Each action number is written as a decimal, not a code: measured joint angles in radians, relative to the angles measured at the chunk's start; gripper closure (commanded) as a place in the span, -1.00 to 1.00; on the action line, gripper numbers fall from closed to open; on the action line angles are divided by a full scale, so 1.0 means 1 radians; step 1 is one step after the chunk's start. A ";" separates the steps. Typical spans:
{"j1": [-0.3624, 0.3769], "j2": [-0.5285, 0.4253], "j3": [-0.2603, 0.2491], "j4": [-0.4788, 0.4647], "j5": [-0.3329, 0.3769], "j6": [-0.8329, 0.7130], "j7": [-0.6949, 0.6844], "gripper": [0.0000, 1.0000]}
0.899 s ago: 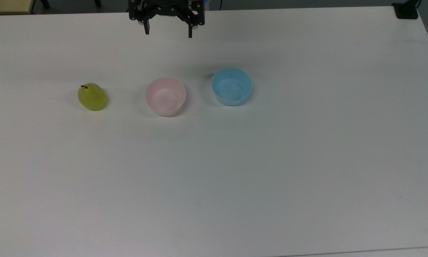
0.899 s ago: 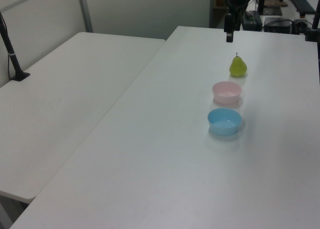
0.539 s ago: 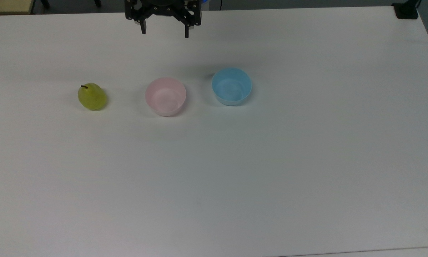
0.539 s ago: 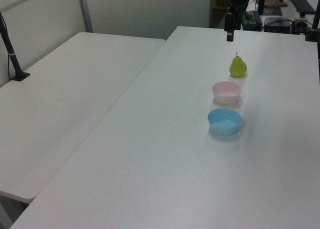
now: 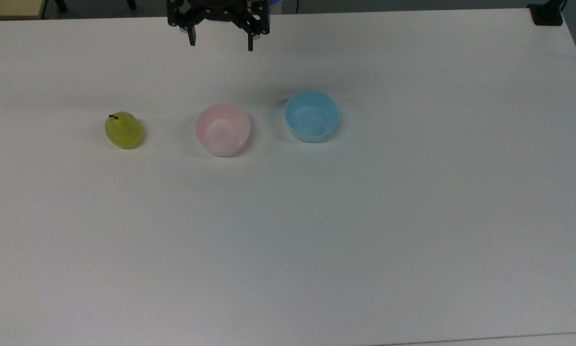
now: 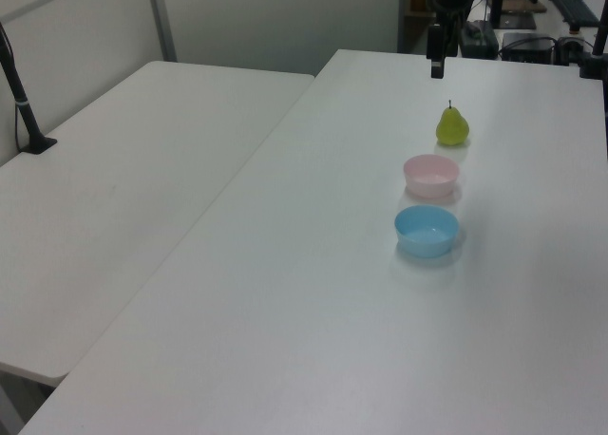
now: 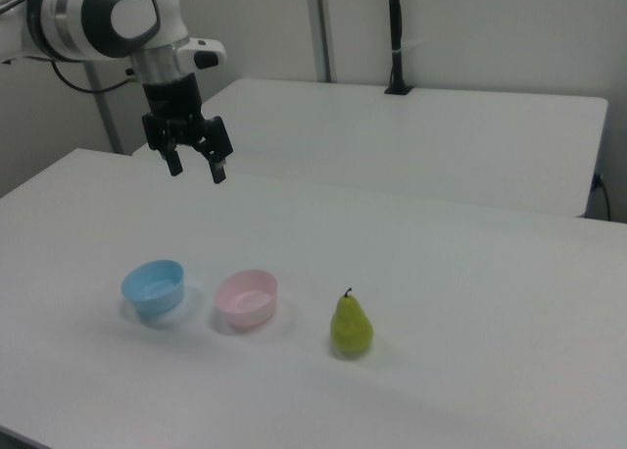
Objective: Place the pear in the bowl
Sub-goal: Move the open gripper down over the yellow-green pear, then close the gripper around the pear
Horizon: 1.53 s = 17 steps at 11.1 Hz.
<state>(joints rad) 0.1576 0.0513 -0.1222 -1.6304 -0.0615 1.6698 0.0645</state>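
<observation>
Well apart from the pear (image 7: 352, 324), the hand (image 7: 196, 165) hangs wide, holding nothing.

The top view looks almost straight down on the white table (image 5: 364, 240), with the gripper (image 5: 220, 44) at its upper edge. The left view stands high off one end of the table (image 6: 313, 293) and faces along its length, with the row of pear (image 6: 452, 126), bowl (image 6: 431, 175) and blue bowl (image 6: 427, 231) receding toward the arm. The right view sits lower and nearer, facing across the table (image 7: 470, 263) from the arm's own side. All three share that row and the gripper.
</observation>
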 measured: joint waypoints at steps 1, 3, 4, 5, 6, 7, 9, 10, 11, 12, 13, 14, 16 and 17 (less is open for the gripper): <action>-0.001 0.000 -0.002 0.000 -0.001 0.000 0.000 -1.00; -0.033 0.000 -0.009 0.000 -0.004 0.000 -0.016 -1.00; -0.069 0.000 -0.012 -0.001 -0.004 0.000 -0.043 -1.00; -0.105 0.000 -0.013 -0.002 -0.004 0.000 -0.076 -1.00; -0.145 0.000 -0.014 -0.003 -0.004 0.000 -0.119 -1.00; -0.180 0.001 -0.015 -0.005 -0.004 0.000 -0.170 -1.00; -0.238 0.005 -0.017 -0.021 -0.004 0.001 -0.238 -1.00; -0.261 0.009 -0.017 -0.044 -0.004 0.023 -0.250 -1.00; -0.280 0.018 -0.017 -0.073 -0.004 0.069 -0.259 -1.00; -0.300 0.039 -0.017 -0.098 -0.004 0.110 -0.283 -1.00; -0.316 0.069 -0.018 -0.112 -0.004 0.147 -0.311 -1.00; -0.331 0.105 -0.018 -0.118 -0.004 0.194 -0.338 -1.00; -0.350 0.176 -0.018 -0.146 -0.004 0.298 -0.399 -1.00; -0.356 0.208 -0.018 -0.164 -0.020 0.352 -0.416 -0.99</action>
<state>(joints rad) -0.1985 0.2592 -0.1398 -1.7939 -0.0817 2.0222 -0.3518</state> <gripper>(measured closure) 0.000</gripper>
